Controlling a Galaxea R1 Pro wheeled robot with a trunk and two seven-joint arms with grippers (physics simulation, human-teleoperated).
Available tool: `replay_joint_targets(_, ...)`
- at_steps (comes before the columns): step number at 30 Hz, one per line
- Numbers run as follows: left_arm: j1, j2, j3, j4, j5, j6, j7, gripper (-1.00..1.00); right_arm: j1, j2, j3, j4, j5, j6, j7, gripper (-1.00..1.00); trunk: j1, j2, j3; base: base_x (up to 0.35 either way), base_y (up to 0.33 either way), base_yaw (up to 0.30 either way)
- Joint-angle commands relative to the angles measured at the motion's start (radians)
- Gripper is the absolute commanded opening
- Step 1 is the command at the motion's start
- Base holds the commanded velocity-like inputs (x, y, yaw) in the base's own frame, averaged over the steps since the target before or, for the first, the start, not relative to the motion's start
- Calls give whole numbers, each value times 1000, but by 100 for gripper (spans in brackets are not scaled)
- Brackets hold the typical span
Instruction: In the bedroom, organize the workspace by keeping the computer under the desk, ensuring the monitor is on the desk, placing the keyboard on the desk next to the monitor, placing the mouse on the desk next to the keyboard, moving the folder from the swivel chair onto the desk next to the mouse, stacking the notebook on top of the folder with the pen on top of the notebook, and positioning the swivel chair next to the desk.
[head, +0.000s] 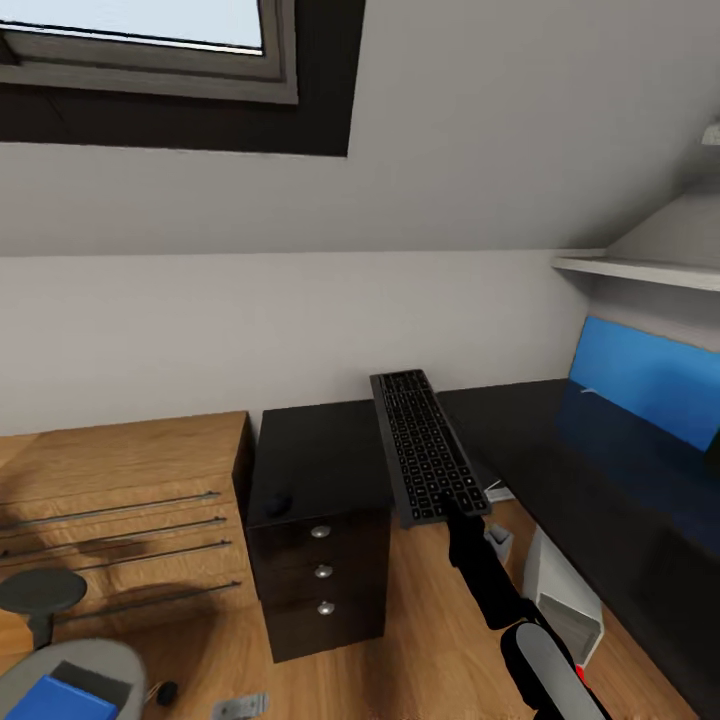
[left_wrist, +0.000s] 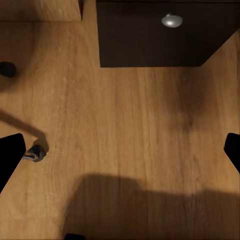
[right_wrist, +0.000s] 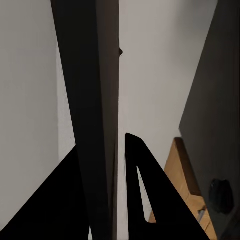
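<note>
Above the desk (head: 320, 450), right gripper (head: 455, 512) clamps keyboard (head: 425, 445).

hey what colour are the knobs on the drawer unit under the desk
Silver. The three round knobs stand out against the black drawer unit, clearest in the head view.

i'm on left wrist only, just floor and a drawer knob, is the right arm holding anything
observer: yes, its jaws are shut on the near end of the keyboard, which is lifted with its far end pointing at the wall.
operator: ok where's the mouse
observer: the mouse sits on the desk, near the front edge of the part above the drawer unit.
operator: folder moved yet
observer: no, the folder lies on the swivel chair, at the lower left of the head view.
</note>
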Motion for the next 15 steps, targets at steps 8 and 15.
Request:
replay_joint_targets(8, 0, -1, 1, 0, 3, 5, 2, 100, -1, -1, 2, 2, -12, -2, 8, -100, 0, -1, -8, -124, 126, -230)
replay_joint_targets(15, 0, -1, 1, 0, 3, 5, 2, 100, -1, -1, 2, 8, -12, -2, 7, -100, 0, -1, -13, -105, 96, -230)
